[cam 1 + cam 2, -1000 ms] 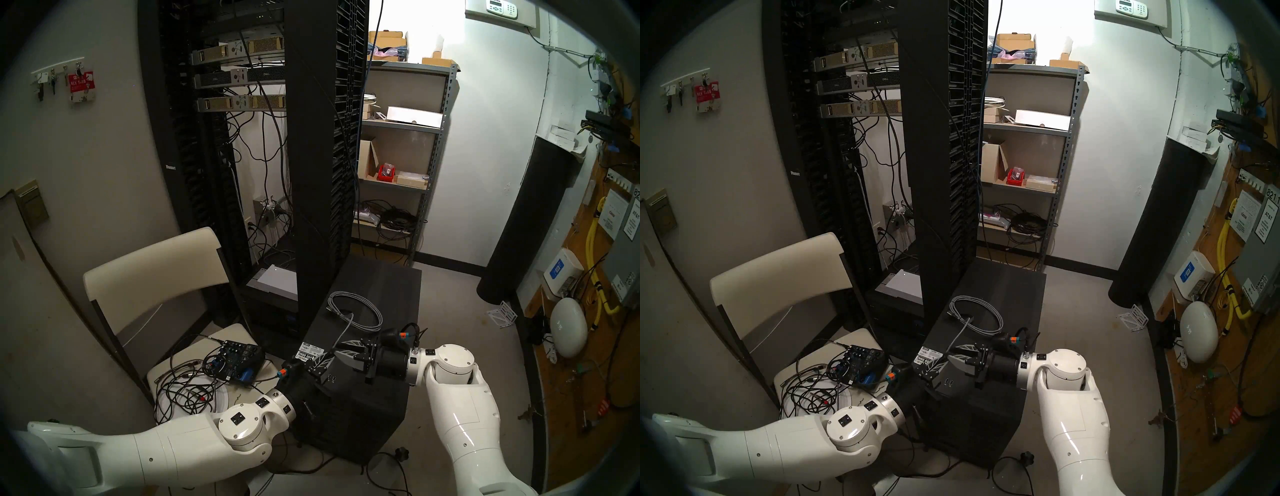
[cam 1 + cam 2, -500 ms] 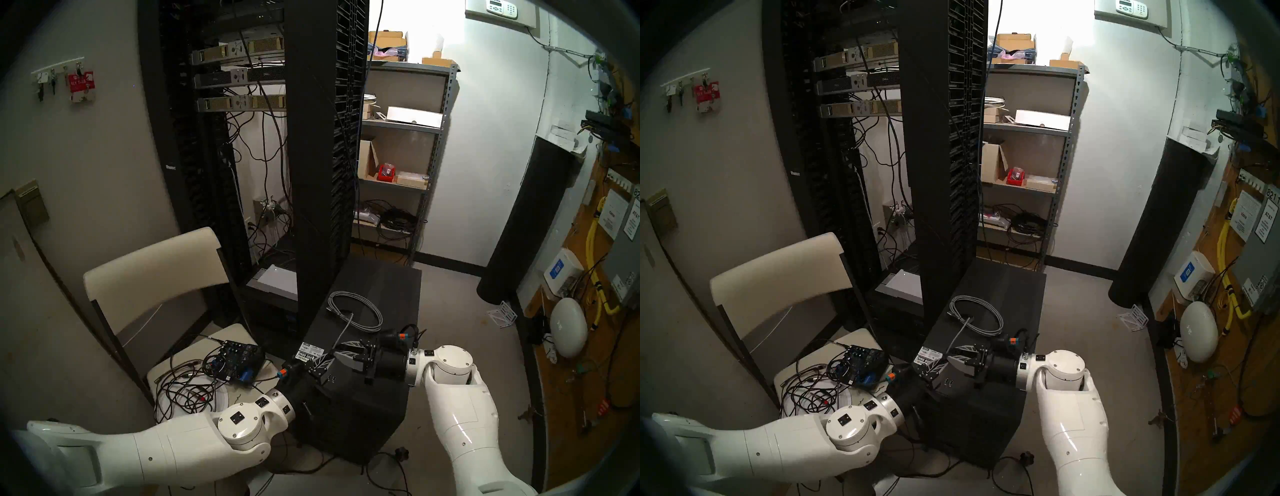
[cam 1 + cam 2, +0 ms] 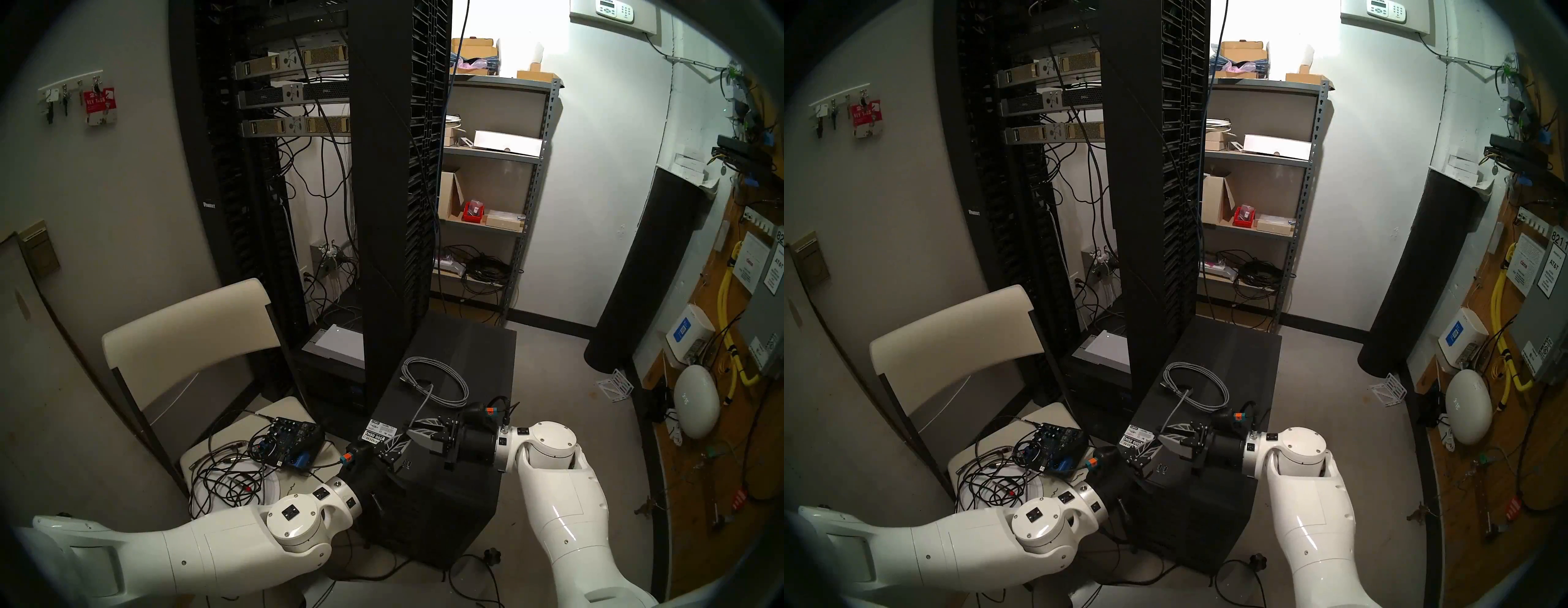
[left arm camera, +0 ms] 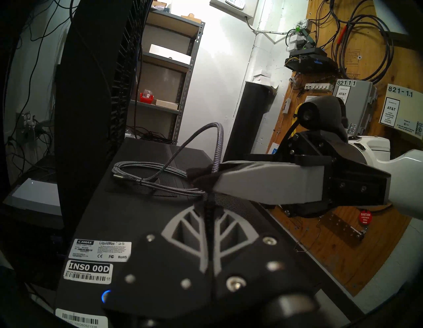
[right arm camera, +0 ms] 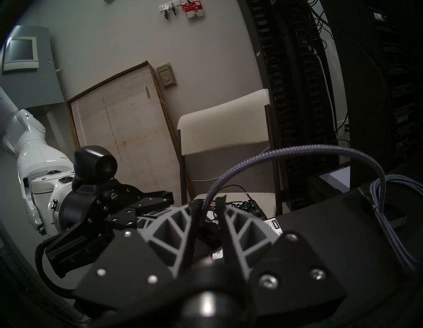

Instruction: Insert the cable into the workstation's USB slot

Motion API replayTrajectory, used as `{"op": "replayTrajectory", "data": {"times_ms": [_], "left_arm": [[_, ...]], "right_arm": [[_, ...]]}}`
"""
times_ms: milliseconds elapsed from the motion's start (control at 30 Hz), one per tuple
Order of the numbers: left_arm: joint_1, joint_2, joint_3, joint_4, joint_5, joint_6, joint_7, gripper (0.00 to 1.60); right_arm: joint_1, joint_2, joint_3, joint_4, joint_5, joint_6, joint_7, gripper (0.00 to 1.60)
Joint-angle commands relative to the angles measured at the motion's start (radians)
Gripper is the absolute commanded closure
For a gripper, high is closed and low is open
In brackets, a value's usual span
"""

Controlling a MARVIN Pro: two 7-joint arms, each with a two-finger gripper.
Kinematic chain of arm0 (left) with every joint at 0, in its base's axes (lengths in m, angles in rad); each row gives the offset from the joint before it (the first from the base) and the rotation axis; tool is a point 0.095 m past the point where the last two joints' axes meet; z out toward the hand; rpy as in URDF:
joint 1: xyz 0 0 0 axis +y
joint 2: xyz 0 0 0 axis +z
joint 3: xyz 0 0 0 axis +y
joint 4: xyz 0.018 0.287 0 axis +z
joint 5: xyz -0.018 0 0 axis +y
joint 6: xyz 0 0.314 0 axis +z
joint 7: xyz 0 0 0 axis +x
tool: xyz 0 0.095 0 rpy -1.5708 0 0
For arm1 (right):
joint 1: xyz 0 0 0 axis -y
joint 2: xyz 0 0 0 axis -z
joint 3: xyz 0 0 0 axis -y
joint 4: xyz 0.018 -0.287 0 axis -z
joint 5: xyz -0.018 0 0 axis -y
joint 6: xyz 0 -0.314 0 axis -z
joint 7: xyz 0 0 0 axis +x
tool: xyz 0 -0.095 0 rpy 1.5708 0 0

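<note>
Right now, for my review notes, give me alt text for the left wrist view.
The left gripper is shut on the grey braided cable, which arches up from a coil lying on the black workstation. The right gripper reaches in from the right at the same strand.

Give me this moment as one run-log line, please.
left end effector: shut on cable | right end effector: fingers astride cable, grip unclear | cable: coil resting on workstation, not plugged in

My two grippers meet over the front of the workstation (image 3: pixel 462 352), so there is little room there. The tall rack (image 3: pixel 394 191) stands close on its left side. The cable (image 3: pixel 437 380) loop lies on top behind them. The floor (image 3: pixel 564 382) on the right is open.
</note>
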Motion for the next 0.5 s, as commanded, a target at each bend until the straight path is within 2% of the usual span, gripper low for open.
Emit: {"op": "replayTrajectory", "data": {"times_ms": [0, 233, 333, 367, 400, 433, 467], "left_arm": [[-0.004, -0.001, 0.001, -0.011, 0.011, -0.010, -0.009, 1.60], [0.005, -0.013, 0.001, -0.008, 0.044, -0.016, 0.039, 1.60], [0.008, -0.013, 0.000, -0.017, 0.060, -0.012, 0.071, 1.45], [0.008, -0.013, 0.000, -0.017, 0.060, -0.012, 0.071, 1.45], [0.007, -0.017, 0.000, -0.011, 0.070, -0.017, 0.080, 1.14], [0.007, -0.018, 0.000, -0.008, 0.074, -0.018, 0.087, 0.97], [0.007, -0.020, 0.000, -0.006, 0.079, -0.020, 0.091, 0.90]], "right_arm": [[0.021, -0.009, -0.001, -0.009, 0.003, -0.007, -0.007, 1.60], [0.009, -0.014, 0.002, -0.019, -0.005, -0.020, -0.023, 1.60], [-0.001, -0.017, 0.004, -0.032, -0.010, -0.027, -0.036, 1.60], [-0.001, -0.017, 0.004, -0.032, -0.010, -0.027, -0.036, 1.60], [-0.009, -0.018, 0.003, -0.045, -0.020, -0.033, -0.051, 1.60], [-0.013, -0.017, 0.000, -0.052, -0.028, -0.035, -0.058, 1.60], [-0.017, -0.018, -0.001, -0.060, -0.036, -0.034, -0.069, 1.60]]}}
